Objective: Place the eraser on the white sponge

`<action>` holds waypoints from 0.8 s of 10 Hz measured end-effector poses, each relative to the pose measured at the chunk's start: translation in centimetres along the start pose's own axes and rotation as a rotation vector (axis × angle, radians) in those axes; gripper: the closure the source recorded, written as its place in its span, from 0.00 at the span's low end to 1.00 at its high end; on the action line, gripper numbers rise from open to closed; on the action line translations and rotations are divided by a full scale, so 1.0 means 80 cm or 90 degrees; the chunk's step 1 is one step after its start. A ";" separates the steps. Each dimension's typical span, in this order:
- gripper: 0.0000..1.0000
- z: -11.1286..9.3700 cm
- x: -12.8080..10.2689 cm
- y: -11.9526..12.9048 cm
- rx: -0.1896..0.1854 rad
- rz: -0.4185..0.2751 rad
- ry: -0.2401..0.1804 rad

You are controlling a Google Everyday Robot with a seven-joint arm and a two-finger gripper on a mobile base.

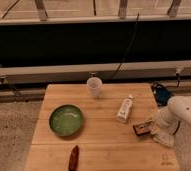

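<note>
The eraser (142,128), a small dark block with an orange-and-white face, lies on the wooden table (104,150) near its right side. My gripper (155,126) is at the end of the white arm (185,112), which comes in from the right. The gripper sits right against the eraser's right end. The white sponge (164,139), a thin off-white pad, lies just right of and in front of the eraser, by the table's right edge. It is partly under the arm.
A white tube (124,109) lies just behind the eraser. A white cup (94,86) stands at the back middle and a green bowl (66,120) at the left. A reddish-brown elongated object (74,157) lies at the front. A dark blue object (160,93) sits off the right rear corner.
</note>
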 end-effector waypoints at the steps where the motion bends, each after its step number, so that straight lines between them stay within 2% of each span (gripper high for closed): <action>1: 0.76 0.000 0.000 0.000 -0.001 -0.001 -0.001; 8: 0.76 -0.001 -0.001 0.000 -0.001 -0.002 -0.008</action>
